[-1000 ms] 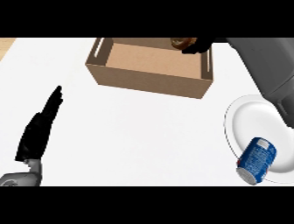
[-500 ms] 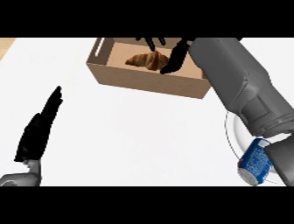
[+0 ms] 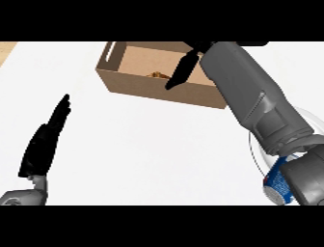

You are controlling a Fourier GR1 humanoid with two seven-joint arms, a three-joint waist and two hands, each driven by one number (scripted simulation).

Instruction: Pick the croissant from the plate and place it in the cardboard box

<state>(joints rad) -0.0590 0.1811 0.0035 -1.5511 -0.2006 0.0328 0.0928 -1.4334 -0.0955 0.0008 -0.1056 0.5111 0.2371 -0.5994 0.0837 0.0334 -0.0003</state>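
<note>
Croissant (image 3: 156,75): lies inside the cardboard box (image 3: 157,89), only a small brown edge showing above the near wall, so the placing looks done. Right hand (image 3: 182,70): poised over the box's right side, fingers straight and pointing down, holding nothing. Step in hand, as judged: withdrawal; best done by lifting straight up clear of the rim before swinging back, so that neither fingers nor forearm catch the box wall and shift it. Left hand (image 3: 45,140): open, fingers up, resting at lower left. Plate (image 3: 254,144): mostly hidden behind the right forearm; a thin rim shows. Blue can (image 3: 278,185): partly covered, cut at the lower edge. Thumb of the right hand: hard to make out against the top band.
</note>
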